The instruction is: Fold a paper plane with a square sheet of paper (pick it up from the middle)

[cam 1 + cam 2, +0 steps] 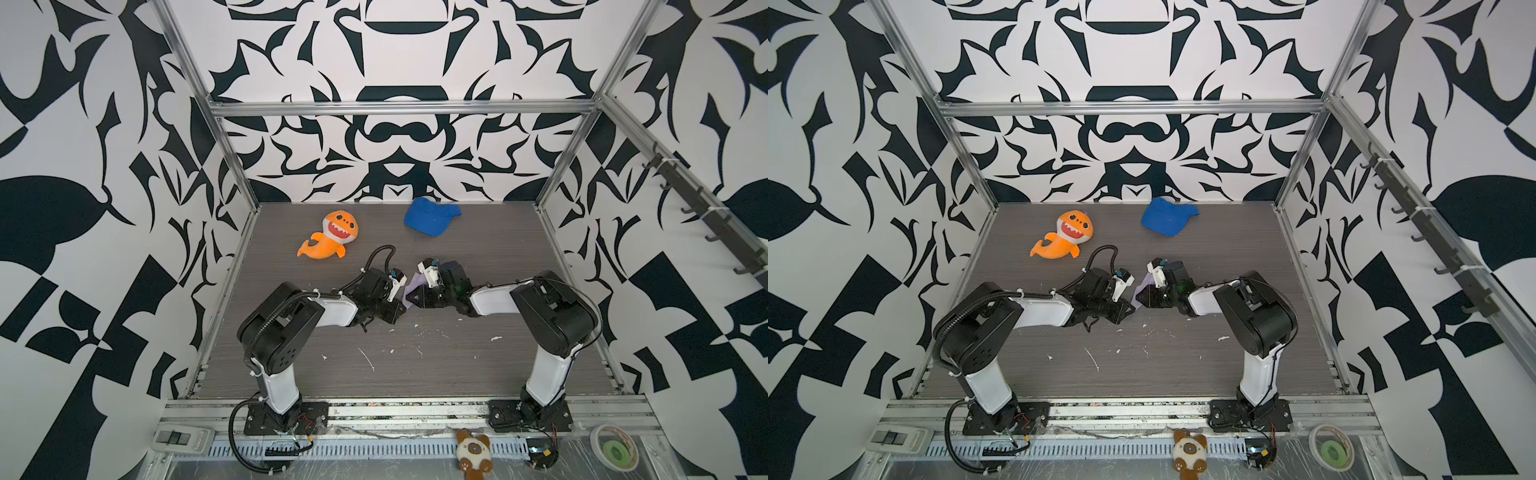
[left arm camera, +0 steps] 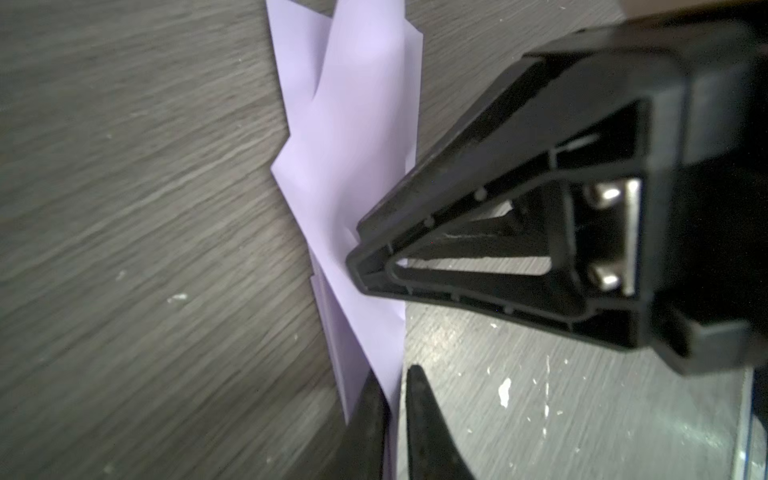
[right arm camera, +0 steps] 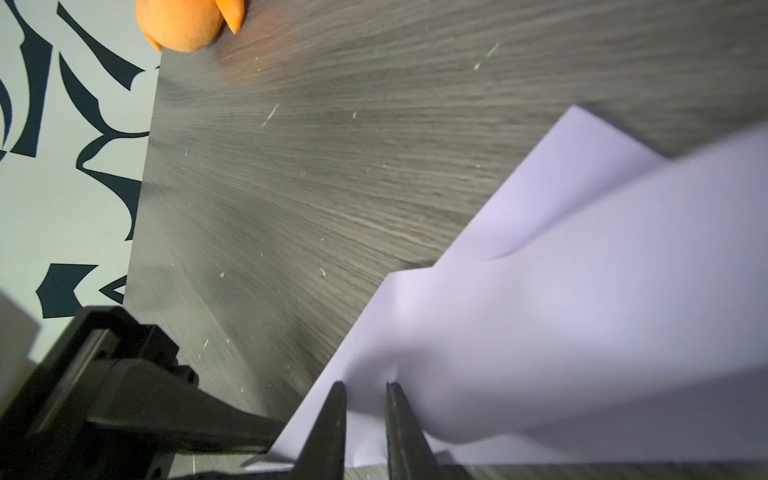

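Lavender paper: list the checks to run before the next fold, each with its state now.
1. Position: the paper lies mid-table between both arms: ok.
2. Left hold: the left gripper has a paper edge between its jaws; clamped: cannot tell.
3. Right hold: the right gripper has its jaws over the paper; clamped: cannot tell.
4. Folded layers lying flat: not ok, they bulge up.
5. Clutter: the orange shark and the blue cap lie apart from the paper: ok.
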Robot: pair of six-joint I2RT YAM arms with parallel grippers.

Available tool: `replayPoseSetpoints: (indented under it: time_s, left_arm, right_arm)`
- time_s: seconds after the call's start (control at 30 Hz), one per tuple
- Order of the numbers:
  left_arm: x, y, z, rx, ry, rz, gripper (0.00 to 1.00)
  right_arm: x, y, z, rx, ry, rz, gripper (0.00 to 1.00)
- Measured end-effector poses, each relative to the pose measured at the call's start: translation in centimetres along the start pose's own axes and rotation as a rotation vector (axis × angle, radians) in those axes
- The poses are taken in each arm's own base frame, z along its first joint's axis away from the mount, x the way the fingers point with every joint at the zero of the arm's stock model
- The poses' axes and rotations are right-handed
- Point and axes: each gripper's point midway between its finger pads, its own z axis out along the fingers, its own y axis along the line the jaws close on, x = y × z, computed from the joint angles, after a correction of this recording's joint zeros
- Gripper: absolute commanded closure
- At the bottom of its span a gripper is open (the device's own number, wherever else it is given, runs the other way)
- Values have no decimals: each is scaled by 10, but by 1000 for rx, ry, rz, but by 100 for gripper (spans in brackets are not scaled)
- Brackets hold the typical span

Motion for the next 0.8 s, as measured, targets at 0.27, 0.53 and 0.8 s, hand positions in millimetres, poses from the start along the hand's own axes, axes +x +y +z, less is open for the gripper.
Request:
replayPoseSetpoints:
  time_s: [0.27, 0.53, 0.8]
  left_arm:
    - [-1, 1, -6, -13, 6, -27, 67]
    - [-3, 10, -36, -70, 12, -156, 60]
    - [-6, 1, -34, -14, 13, -241, 68]
  right_arm:
    - [-1, -1, 0, 4, -3, 16, 79]
    - [-1, -2, 0, 8, -5, 36, 79]
    - [-1, -2, 0, 8, -5, 41, 79]
